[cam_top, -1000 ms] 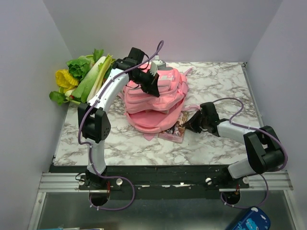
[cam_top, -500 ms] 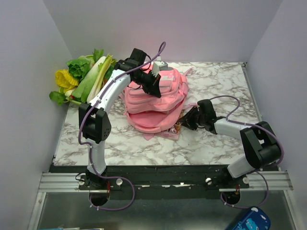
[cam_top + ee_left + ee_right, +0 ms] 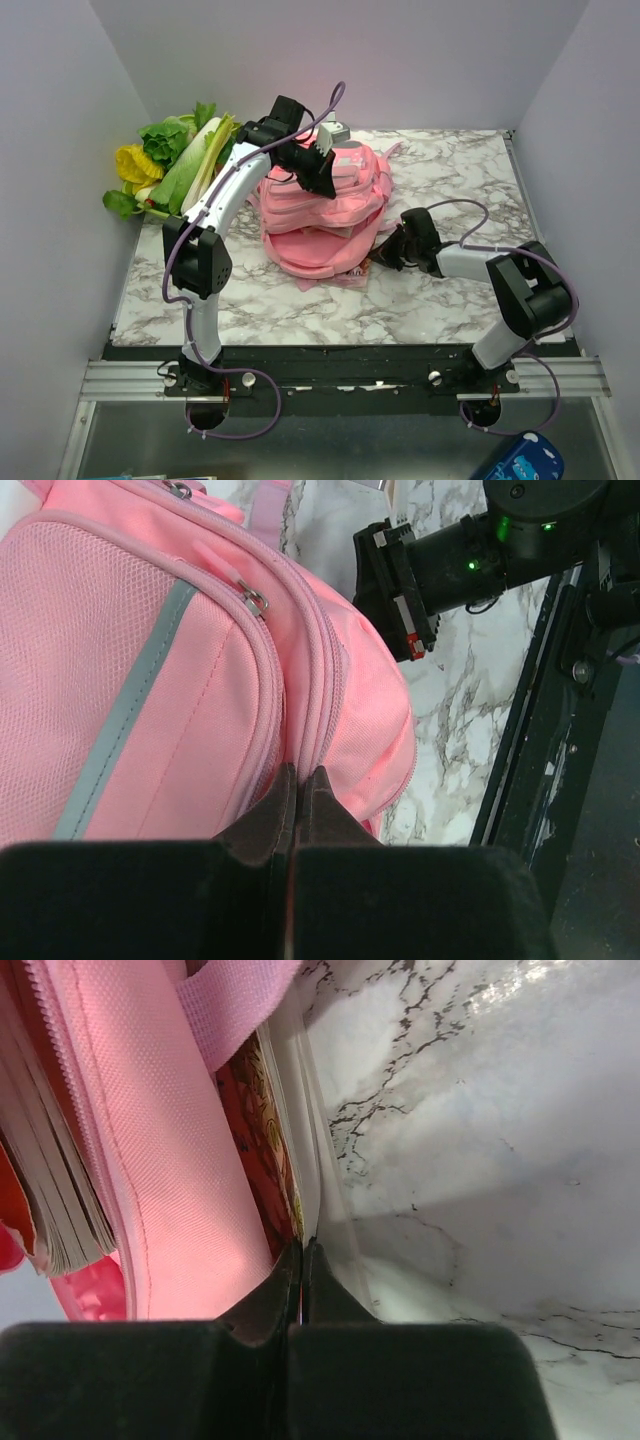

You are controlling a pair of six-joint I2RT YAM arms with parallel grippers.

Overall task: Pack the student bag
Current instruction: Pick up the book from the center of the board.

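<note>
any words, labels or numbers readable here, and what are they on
No text reads clearly in any view.
Book cover under the student bag: colourful print, any lettering too blurred to read.
Red and white sticker on the right arm: too small to read.
Blue packet in front of the table: white marks, too blurred to read.

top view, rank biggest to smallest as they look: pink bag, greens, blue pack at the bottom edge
1. bag
2. greens
3. blue pack, though the frame cuts it off and it lies below table level, so unsure
</note>
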